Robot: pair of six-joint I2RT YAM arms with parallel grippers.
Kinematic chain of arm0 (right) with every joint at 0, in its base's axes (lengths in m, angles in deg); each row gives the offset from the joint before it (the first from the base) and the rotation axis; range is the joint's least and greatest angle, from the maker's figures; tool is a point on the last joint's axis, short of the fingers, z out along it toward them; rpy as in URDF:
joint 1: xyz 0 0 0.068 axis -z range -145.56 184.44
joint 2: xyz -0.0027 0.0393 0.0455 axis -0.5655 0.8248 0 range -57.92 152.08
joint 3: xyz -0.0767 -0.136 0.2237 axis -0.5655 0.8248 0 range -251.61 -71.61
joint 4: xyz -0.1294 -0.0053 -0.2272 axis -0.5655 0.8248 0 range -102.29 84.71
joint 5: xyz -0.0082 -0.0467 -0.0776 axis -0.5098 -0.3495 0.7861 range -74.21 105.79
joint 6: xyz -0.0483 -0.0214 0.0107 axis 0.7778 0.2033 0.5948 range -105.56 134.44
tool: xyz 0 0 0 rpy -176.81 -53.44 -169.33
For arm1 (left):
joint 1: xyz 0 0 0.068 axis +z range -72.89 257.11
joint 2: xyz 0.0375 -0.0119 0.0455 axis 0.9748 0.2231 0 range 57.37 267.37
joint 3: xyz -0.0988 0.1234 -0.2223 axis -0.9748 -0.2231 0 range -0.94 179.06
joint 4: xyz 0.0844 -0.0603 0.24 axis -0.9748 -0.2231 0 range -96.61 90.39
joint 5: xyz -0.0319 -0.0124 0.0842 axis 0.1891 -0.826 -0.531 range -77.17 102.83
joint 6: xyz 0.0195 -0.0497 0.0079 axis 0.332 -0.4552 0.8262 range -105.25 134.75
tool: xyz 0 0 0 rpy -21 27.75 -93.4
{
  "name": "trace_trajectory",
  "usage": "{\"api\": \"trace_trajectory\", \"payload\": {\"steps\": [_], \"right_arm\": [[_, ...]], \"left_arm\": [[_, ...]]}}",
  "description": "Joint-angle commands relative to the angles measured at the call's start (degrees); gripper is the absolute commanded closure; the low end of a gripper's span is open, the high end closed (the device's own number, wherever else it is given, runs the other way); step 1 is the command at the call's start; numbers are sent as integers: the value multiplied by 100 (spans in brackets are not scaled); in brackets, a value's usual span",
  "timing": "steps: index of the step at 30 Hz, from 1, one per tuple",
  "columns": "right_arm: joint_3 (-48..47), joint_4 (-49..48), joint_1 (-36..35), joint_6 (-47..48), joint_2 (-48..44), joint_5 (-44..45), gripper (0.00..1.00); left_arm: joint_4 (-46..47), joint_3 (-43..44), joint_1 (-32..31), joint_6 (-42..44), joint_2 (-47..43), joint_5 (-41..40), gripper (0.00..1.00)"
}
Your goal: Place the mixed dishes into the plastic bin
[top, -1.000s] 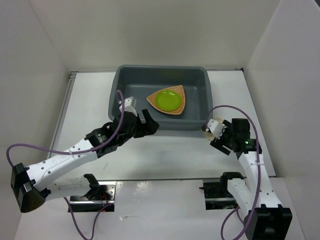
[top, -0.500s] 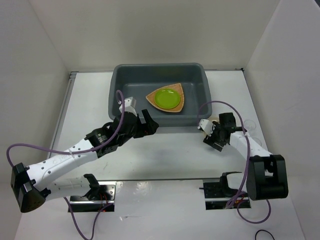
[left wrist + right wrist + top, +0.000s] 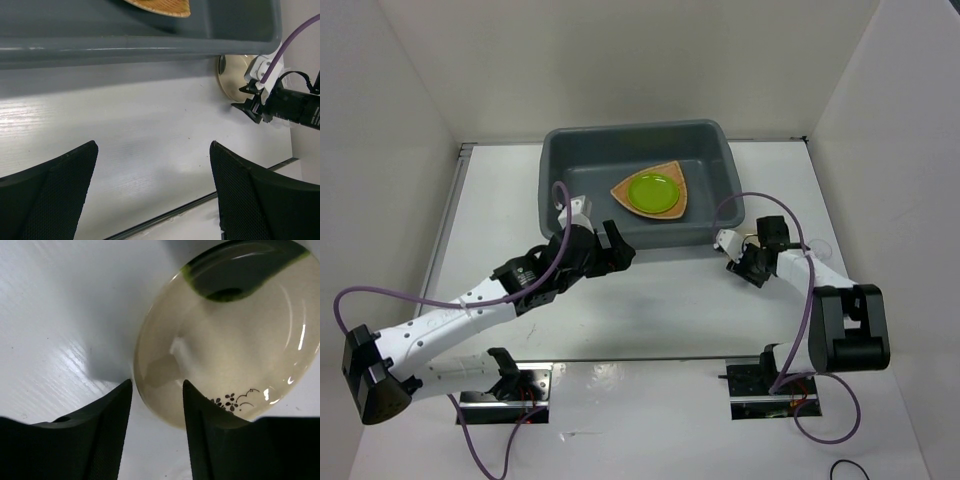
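Note:
The dark grey plastic bin (image 3: 560, 180) stands at the back of the table. Inside it lies the tan wooden plate (image 3: 670, 205) with the lime-green plate (image 3: 652, 191) on top. The cream plate (image 3: 235, 340), marked with small dark flowers, lies on the table by the bin's near right corner (image 3: 231, 80). My right gripper (image 3: 157, 390) straddles the plate's rim with its jaws half closed and a gap still showing (image 3: 740, 258). My left gripper (image 3: 155, 175) hangs wide open over bare table in front of the bin's near wall (image 3: 592, 248). A clear cup (image 3: 817, 247) shows faintly to the right.
White walls close in the table on the left, right and back. The bin's near wall (image 3: 125, 50) runs just ahead of my left fingers. A purple cable (image 3: 735, 205) loops from the right wrist over the bin's corner. Bare white table lies below the left gripper.
My right arm has stretched out low toward the bin's near right corner, and its jaws have narrowed around the cream plate's rim. The left arm has barely moved.

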Motion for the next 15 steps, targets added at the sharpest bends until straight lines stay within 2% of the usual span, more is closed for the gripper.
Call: {"api": "trace_trajectory", "payload": {"steps": [1,10,12,13,15], "right_arm": [[-386,63,47,9,495,-105,56],[-396,204,47,70,690,158,70],[-334,256,47,18,690,220,79],[-404,448,47,-43,690,220,88],[-484,695,47,-97,690,220,94]], "left_arm": [[92,-24,33,-6,16,-113,1],[92,-85,87,-6,-36,-113,1],[92,-85,87,-6,-36,-113,1],[92,-85,87,-6,-89,-113,1],[92,-85,87,-6,-89,-113,1]]}}
